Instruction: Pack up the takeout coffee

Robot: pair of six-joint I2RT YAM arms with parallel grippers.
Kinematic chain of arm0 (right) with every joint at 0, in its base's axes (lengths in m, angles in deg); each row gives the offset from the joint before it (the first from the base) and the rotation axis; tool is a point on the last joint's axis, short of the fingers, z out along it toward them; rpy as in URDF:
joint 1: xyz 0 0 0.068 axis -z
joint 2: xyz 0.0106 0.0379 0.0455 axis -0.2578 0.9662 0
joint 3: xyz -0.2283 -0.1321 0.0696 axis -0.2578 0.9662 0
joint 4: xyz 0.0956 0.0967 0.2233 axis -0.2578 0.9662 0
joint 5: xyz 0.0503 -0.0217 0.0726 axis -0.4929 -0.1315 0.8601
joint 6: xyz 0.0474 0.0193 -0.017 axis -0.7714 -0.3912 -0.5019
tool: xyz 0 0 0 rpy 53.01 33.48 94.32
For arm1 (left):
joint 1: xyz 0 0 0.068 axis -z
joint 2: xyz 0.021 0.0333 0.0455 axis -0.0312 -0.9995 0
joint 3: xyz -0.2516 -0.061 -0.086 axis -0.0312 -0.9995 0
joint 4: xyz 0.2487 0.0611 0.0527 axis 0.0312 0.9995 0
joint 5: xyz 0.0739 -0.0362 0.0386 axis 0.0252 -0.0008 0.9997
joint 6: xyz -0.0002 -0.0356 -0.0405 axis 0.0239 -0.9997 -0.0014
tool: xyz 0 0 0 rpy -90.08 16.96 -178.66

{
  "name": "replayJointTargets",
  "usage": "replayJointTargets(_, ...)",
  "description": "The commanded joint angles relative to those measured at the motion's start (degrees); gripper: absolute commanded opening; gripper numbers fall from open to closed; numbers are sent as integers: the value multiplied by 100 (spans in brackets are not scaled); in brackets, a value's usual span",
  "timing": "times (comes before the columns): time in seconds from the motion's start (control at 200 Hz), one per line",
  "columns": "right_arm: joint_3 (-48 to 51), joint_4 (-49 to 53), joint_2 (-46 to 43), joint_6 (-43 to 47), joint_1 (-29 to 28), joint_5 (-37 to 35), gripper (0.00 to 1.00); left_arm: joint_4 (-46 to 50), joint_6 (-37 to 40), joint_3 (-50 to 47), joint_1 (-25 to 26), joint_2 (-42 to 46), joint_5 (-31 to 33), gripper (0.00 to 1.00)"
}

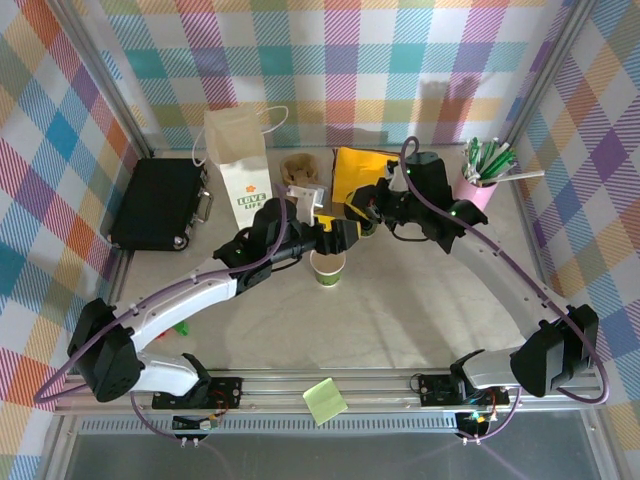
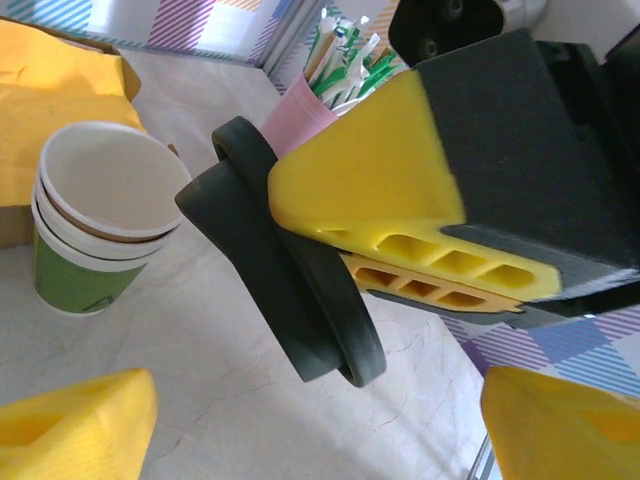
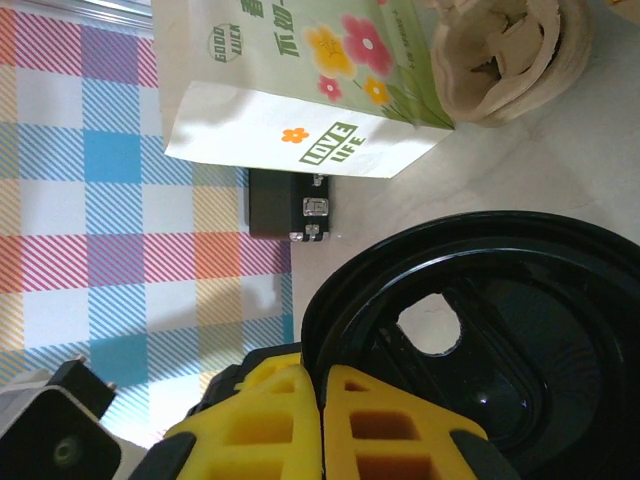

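My right hand (image 3: pixel 321 400) clamps the flat round black plastic lid (image 3: pixel 480 340) by its rim, apparently to cap the green-banded white paper cup (image 1: pixel 327 267) standing mid-counter (image 1: pixel 400 310) — left hand (image 2: pixel 320 440) spread apart beside it.

Plaid cloth walls (image 1: pixel 350 60) in pink, blue, yellow and green close in three sides; silver metal posts (image 1: pixel 95 75) run up the corners; the table (image 1: pixel 400 320) is pale and faintly veined; an aluminium rail (image 1: pixel 380 385) edges its near side; the light is soft and even.
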State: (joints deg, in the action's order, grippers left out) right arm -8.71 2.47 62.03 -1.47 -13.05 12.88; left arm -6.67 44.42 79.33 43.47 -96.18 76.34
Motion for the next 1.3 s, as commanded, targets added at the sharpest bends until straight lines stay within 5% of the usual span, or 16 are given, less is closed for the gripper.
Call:
replayJointTargets(0.0, 59, -203, -41, -224, -114, 132, 8, -398, -7, -9, 55, -69, -68, 78)
replayJointTargets(0.48, 237, -337, -238, -472, -247, 89, 10, -503, 38, -75, 57, -127, 177, 41)
replayJointTargets(0.73, 58, 62, -383, -38, -250, -110, 24, -472, 8, -115, 50, -10, 196, 23)
replayJointTargets(0.965, -690, 1203, -788, 1779, -228, -875, 50, -368, -499, -148, -142, 235, -279, 21)
replayJointTargets(1.185, 16, 562, -1693, 4091, -321, -1483, 51, -155, -1694, -182, -683, 605, -1074, 19)
replayJointTargets(1.295, 642, -2, -2001, 5609, -895, -1971, 51, 222, -2283, -100, -896, 748, -1345, 19)
